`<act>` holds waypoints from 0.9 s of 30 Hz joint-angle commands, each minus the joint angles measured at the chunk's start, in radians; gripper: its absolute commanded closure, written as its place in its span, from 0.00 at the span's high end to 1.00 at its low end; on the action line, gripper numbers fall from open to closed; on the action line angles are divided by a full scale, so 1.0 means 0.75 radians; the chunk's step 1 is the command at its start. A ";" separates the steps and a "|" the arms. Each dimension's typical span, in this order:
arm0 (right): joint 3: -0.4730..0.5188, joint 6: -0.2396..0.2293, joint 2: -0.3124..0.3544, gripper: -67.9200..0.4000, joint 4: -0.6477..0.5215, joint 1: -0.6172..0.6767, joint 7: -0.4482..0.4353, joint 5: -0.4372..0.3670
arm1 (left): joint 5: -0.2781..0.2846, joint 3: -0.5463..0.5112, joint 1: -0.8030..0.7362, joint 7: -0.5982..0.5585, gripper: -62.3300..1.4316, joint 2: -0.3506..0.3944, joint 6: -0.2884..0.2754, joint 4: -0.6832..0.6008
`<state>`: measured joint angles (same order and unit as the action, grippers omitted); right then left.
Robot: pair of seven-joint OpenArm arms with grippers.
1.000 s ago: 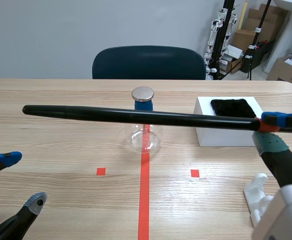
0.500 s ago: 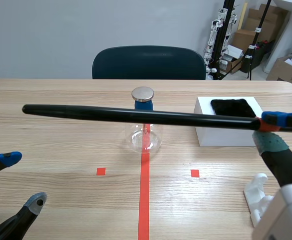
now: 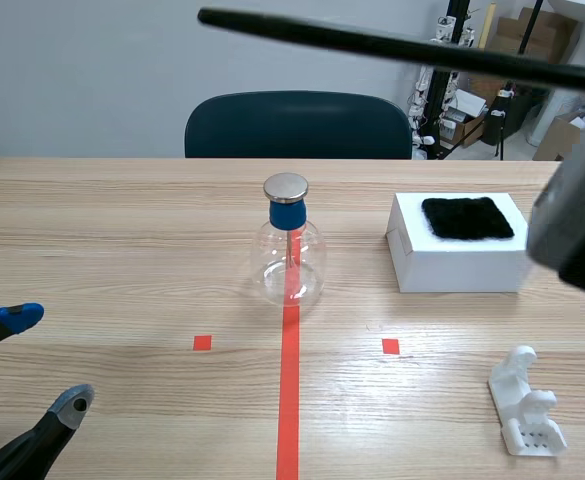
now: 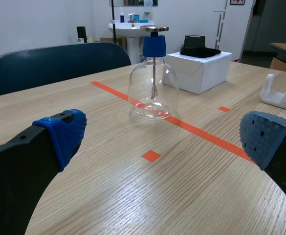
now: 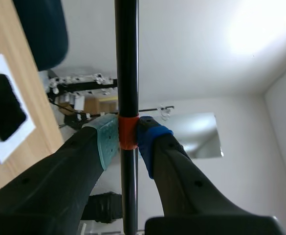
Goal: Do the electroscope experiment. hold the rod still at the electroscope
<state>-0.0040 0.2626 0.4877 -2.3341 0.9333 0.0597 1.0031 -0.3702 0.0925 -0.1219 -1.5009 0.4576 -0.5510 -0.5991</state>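
The electroscope (image 3: 290,250) is a clear glass flask with a blue cap and a metal disc on top, standing on the red tape line at mid-table. High above it the long black rod (image 3: 392,45) slants across the scene view, well clear of the disc. My right gripper (image 5: 128,139) is shut on the rod (image 5: 126,73) at its orange band, and the raised right arm (image 3: 577,225) stands at the right edge. My left gripper (image 3: 44,360) rests low at the near left, open and holding nothing. Ahead of the left gripper (image 4: 162,137) stands the flask (image 4: 152,83).
A white box (image 3: 459,258) with a black cloth (image 3: 467,217) on top sits right of the flask. A white plastic stand (image 3: 527,405) lies at the near right. A dark chair (image 3: 297,125) is behind the table's far edge.
The right arm has lifted the rod from level with the electroscope's cap to high above it. The left gripper has not moved.
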 commanded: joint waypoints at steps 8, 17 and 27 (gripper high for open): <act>0.053 0.018 0.000 0.11 0.228 -0.282 0.033 -0.019 | 0.014 -0.002 0.001 -0.039 1.00 0.019 -0.001 -0.012; -0.039 -0.091 0.019 0.11 0.478 -0.662 0.052 0.100 | 0.014 -0.002 0.001 -0.039 1.00 0.019 -0.001 -0.012; -0.413 -0.097 0.098 0.11 0.823 -1.093 0.111 0.248 | 0.014 -0.002 0.001 -0.039 1.00 0.019 -0.001 -0.012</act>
<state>-0.3210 0.1722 0.5468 -1.6955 0.1287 0.1364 1.1835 -0.3702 0.0925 -0.1219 -1.5009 0.4576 -0.5510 -0.5991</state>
